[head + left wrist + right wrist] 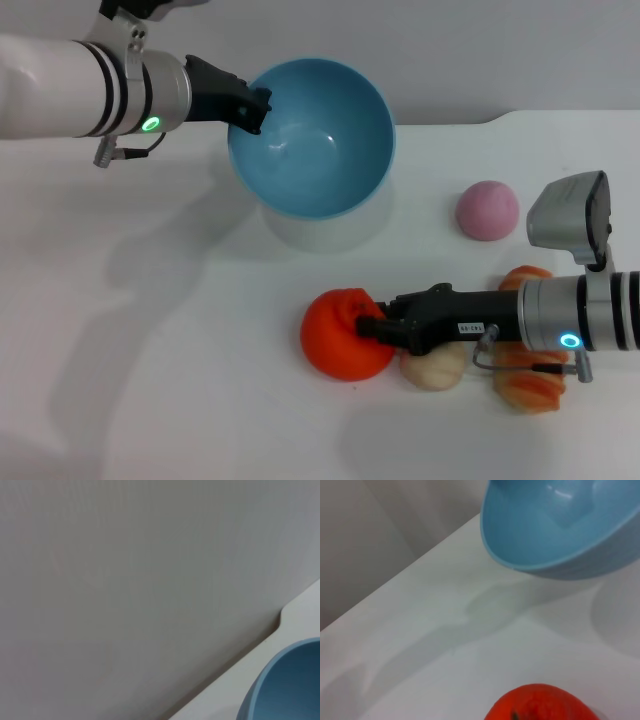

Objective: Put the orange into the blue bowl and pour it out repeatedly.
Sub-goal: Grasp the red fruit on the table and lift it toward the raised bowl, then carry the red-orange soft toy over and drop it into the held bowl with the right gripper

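Note:
The red-orange orange (pixel 343 335) lies on the white table near the front middle; it also shows in the right wrist view (pixel 540 703). My right gripper (pixel 372 328) comes in from the right and is part open at the orange's right side. The empty light-blue bowl (pixel 312 135) hangs tilted above the table at the back, its opening turned toward me. My left gripper (pixel 252 108) is shut on the bowl's left rim. In the left wrist view only an edge of the bowl (pixel 285 687) appears; the right wrist view shows it raised over its shadow (pixel 560 525).
A pink ball (pixel 487 210) rests at the right. A cream roll (pixel 432 368) sits under my right gripper's fingers, and a striped orange-and-cream roll (pixel 528 385) lies beneath the right wrist. The table's back edge runs behind the bowl.

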Action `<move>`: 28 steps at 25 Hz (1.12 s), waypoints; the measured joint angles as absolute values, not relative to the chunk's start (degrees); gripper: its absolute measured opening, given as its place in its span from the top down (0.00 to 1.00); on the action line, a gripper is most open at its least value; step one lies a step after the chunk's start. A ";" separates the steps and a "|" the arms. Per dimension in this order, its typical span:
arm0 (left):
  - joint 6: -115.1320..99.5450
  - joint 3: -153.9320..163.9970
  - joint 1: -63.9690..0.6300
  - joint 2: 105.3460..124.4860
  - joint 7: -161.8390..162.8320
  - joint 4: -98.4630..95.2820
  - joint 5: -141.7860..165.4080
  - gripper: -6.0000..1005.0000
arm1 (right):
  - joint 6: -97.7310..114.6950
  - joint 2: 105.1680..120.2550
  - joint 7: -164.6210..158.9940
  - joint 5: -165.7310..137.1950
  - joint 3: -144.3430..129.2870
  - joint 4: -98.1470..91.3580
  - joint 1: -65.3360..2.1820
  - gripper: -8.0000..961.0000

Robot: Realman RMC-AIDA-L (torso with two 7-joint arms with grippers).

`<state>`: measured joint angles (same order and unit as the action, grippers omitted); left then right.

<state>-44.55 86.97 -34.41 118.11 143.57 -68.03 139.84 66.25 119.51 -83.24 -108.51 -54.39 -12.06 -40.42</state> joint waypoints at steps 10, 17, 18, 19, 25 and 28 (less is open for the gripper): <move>-44.22 87.82 -34.26 118.12 143.53 -68.03 139.91 0.99 | 69.40 119.41 -80.88 -107.20 -54.24 -12.45 -40.10 0.88; -44.35 87.94 -35.05 118.13 143.52 -68.01 140.19 0.99 | 82.27 118.78 -77.90 -101.37 -53.60 -21.53 -35.79 0.94; -44.73 87.99 -35.24 118.12 143.57 -67.99 140.78 0.99 | 84.14 118.77 -77.85 -100.41 -53.55 -23.67 -34.80 0.94; -45.55 88.02 -35.56 118.12 143.72 -67.97 141.57 0.99 | 85.75 118.77 -77.74 -99.35 -53.55 -25.74 -33.93 0.95; -56.48 86.84 -39.37 118.13 146.34 -67.94 146.44 0.99 | 91.41 118.62 -77.56 -91.92 -53.50 -36.95 -29.35 0.96; -60.91 86.75 -40.21 118.24 146.49 -68.28 147.15 0.99 | 91.09 118.61 -77.40 -91.48 -53.32 -38.26 -28.86 0.97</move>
